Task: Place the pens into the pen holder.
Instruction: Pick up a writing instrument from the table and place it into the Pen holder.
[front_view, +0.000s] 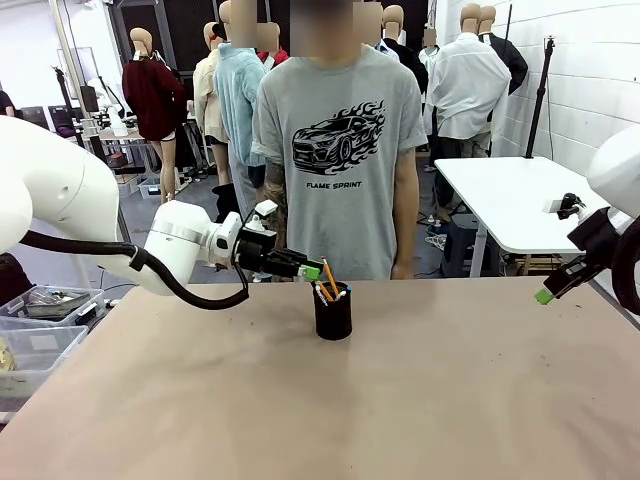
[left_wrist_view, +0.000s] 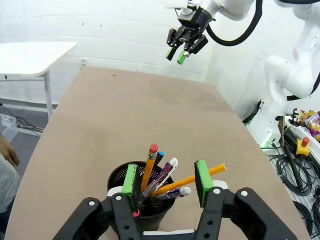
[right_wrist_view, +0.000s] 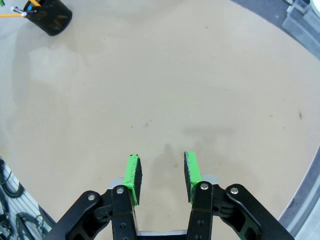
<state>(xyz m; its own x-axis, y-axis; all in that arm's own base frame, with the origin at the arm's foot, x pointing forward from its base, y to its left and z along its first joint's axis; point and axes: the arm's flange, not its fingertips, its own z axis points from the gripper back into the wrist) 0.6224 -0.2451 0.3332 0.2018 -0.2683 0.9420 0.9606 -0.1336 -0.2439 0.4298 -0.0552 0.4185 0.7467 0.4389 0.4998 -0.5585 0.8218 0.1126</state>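
Observation:
The black mesh pen holder (front_view: 333, 318) stands upright near the table's far middle, with several pens (front_view: 327, 283) sticking out of it. My left gripper (front_view: 312, 270) hovers just left of its rim. From the left wrist, the open left gripper (left_wrist_view: 166, 179) straddles the pen holder (left_wrist_view: 122, 181). Between its pads, free of them, stand a pencil with a red eraser (left_wrist_view: 150, 164), an orange pencil (left_wrist_view: 192, 179) and a few pens. My right gripper (front_view: 545, 294) hangs open above the table's right edge, empty. It appears far off as the right gripper (left_wrist_view: 182, 51) and close up as the right gripper (right_wrist_view: 160, 172). The pen holder (right_wrist_view: 51, 16) lies distant at top left.
A person in a grey T-shirt (front_view: 338, 150) stands at the far edge, right behind the holder. Plastic bins (front_view: 35, 325) sit off the table's left side and a white table (front_view: 505, 195) stands at the back right. Bare tabletop (front_view: 330, 410) spreads in front.

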